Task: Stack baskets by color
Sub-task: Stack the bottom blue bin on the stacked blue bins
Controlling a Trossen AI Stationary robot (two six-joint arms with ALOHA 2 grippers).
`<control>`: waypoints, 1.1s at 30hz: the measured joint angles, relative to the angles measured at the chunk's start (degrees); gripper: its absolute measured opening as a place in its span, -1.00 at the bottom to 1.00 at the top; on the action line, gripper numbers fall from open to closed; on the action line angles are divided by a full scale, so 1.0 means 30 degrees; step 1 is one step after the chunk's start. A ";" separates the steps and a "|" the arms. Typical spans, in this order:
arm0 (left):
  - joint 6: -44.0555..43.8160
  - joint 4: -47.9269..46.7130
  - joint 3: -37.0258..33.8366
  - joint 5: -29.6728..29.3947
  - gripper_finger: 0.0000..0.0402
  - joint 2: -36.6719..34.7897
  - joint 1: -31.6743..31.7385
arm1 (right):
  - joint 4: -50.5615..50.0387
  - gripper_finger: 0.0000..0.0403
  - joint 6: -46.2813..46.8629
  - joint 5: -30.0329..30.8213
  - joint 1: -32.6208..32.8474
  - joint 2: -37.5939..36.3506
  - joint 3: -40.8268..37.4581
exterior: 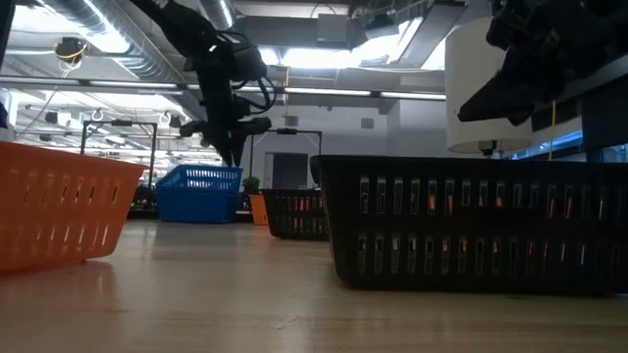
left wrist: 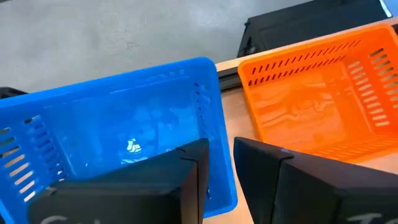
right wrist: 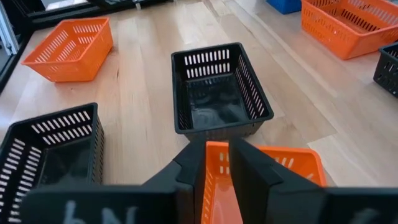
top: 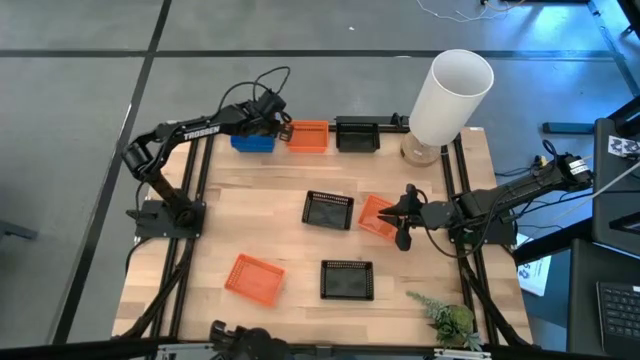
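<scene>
Right gripper (right wrist: pixel 217 165) at table's 3 o'clock, jaws part open above orange basket (top: pixel 377 215). Left gripper (left wrist: pixel 221 180) at 11 o'clock, part open above blue basket (left wrist: pixel 118 143) wall. Baskets look light, stiff, thin-walled; take by rim.

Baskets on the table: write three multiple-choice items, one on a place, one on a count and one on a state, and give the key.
1. Which basket sits closest to the white cylinder?
A. a blue one
B. an orange one
C. a black one

2. How many orange baskets show in the high view?
A. three
B. one
C. five

3. What is the right end effector doing?
A. hanging open over bare wood
B. hovering above an orange basket
C. resting on a blue basket

Key:
1. C: the black basket at the far edge lies next to the cylinder.
2. A: one is at the far edge, one near the front, and one under the right gripper.
3. B: the right wrist view shows the orange basket below its fingers.
</scene>
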 joint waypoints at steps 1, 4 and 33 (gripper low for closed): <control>-0.0042 0.0145 -0.0052 -0.0147 -0.67 0.0001 -0.0084 | -0.0061 -0.65 0.0003 0.0000 0.0000 0.0000 0.0000; -0.0471 0.0217 -0.0307 -0.0729 -0.67 0.0000 -0.0338 | -0.0030 -0.65 0.0003 0.0000 0.0000 0.0000 0.0000; -0.0832 0.3401 -0.1159 -0.2124 -0.69 0.1451 -0.1717 | 0.0014 -0.65 0.0112 0.0000 -0.0007 0.0007 0.0000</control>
